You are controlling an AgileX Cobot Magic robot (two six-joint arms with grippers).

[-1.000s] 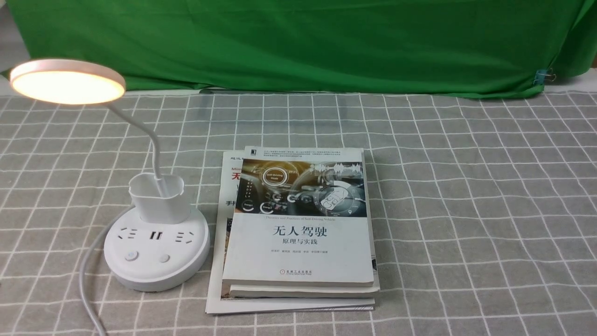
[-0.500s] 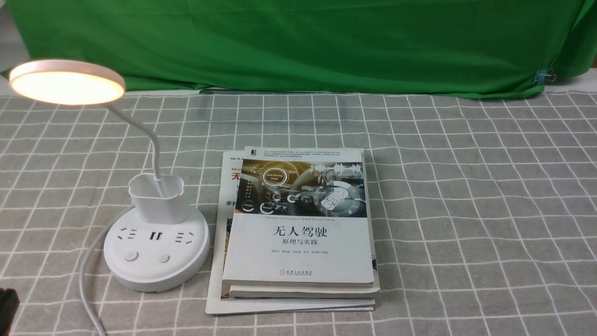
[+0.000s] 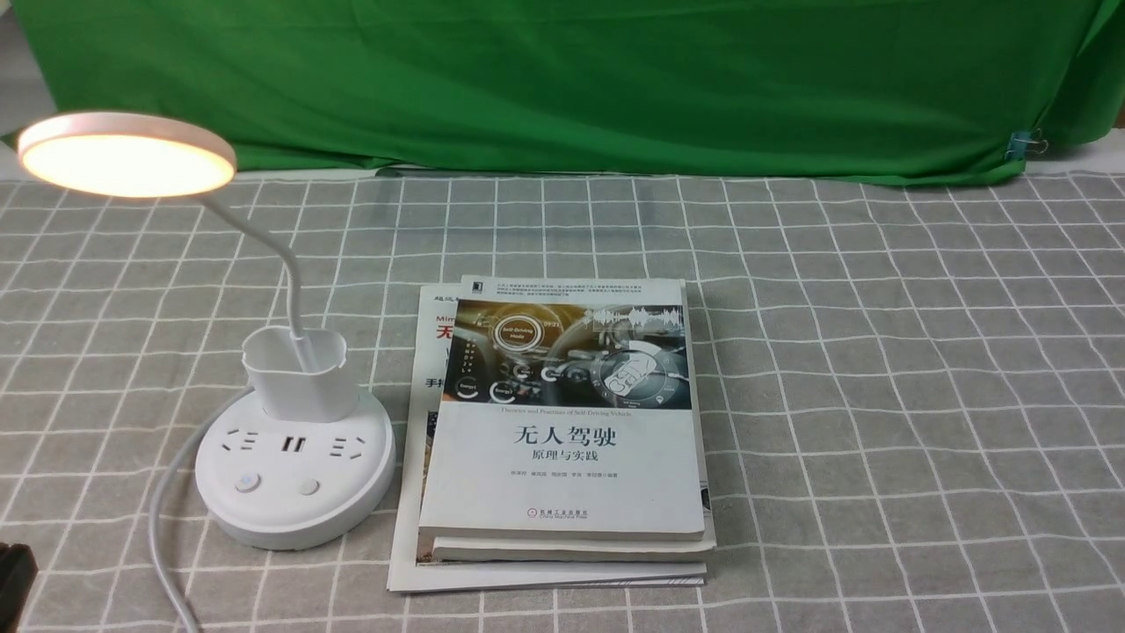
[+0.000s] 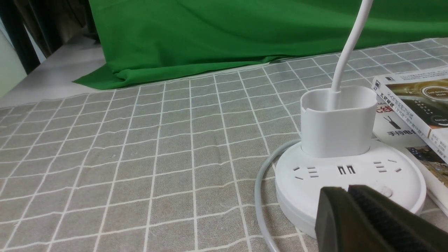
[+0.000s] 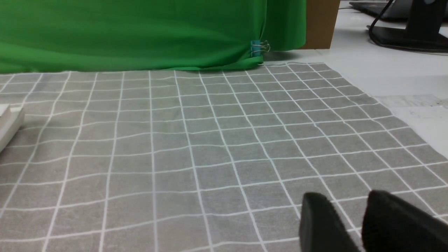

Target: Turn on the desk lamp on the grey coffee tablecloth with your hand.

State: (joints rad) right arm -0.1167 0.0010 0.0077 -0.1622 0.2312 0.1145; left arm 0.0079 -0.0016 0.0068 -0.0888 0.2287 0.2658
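While its disc head glows warm yellow, the desk lamp (image 3: 294, 470) stands at the left of the grey coffee tablecloth (image 3: 879, 369), its cable (image 3: 163, 527) curling toward the near edge. Just right of the base lies a stack of books (image 3: 562, 440). The left gripper (image 4: 348, 190) hangs near the lamp's base on its near side, its jaws pressed together on nothing. The right gripper (image 5: 344, 206) hovers over bare cloth far to the right, jaws a narrow gap apart. A green backdrop (image 3: 562, 79) hangs at the far side.
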